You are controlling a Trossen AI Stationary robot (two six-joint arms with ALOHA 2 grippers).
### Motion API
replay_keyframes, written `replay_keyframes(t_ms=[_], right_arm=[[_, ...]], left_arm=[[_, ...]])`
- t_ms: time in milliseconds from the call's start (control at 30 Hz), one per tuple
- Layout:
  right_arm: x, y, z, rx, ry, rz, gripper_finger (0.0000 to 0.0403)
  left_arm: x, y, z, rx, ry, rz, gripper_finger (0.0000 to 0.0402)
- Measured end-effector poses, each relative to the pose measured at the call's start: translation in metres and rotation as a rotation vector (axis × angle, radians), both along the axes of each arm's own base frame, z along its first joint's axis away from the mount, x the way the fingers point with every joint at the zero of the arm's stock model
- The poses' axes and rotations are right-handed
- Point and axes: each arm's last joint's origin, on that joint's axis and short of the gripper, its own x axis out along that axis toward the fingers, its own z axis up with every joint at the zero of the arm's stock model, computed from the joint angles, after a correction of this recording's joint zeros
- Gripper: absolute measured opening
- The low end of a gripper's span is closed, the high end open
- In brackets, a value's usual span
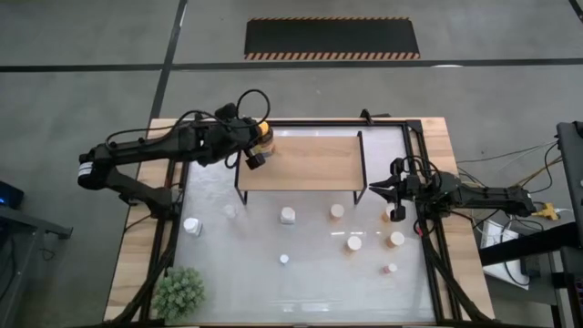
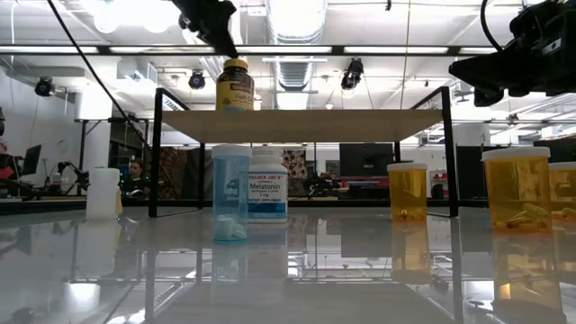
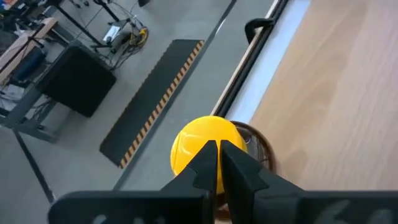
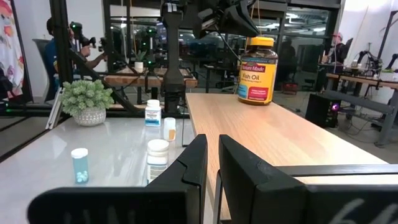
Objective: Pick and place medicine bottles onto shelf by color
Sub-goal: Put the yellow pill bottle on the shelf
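The amber jar with a yellow lid [image 1: 263, 137] [image 2: 235, 85] [image 4: 257, 62] stands upright on the far-left corner of the light-wood shelf [image 1: 301, 164] [image 2: 306, 124]. My left gripper [image 2: 232, 49] [image 3: 219, 155] is shut and sits right over the yellow lid [image 3: 189, 140]. My right gripper [image 1: 386, 189] [image 4: 212, 168] is shut on nothing and hovers at the shelf's right end. White bottles [image 1: 191, 226] [image 1: 288, 215], a pale blue one [image 2: 231, 193] and orange ones [image 1: 337, 210] [image 1: 354, 243] [image 1: 397, 239] stand on the glossy table. My left gripper's shut fingertips come from above, slanting down, right at the top of the jar's yellow lid [image 2: 236, 61]. I cannot tell whether they touch it. The jar stands upright on the shelf.
A green bushy plant [image 1: 179, 290] sits at the near-left corner. Two tiny pale bottles [image 1: 284, 259] [image 1: 393, 269] stand near the front. Black shelf legs [image 2: 155, 153] [image 2: 447, 153] flank the room under the board. The rest of the shelf top is bare wood [image 3: 336, 93].
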Motion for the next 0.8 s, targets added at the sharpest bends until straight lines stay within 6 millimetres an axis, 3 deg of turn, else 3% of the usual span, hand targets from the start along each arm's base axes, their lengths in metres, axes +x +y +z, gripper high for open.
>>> replay_keyframes(t_ms=[400,800], right_arm=[[0.0,0.0,-0.001,0.008,0.004,0.0,0.0034],[0.0,0.0,-0.001,0.015,0.01,0.001,0.0034]], left_arm=[[-0.011,-0.002,0.014,0.015,-0.088,-0.002,0.0005],[0.001,0.0,-0.002,0.005,-0.007,0.0,0.0005]])
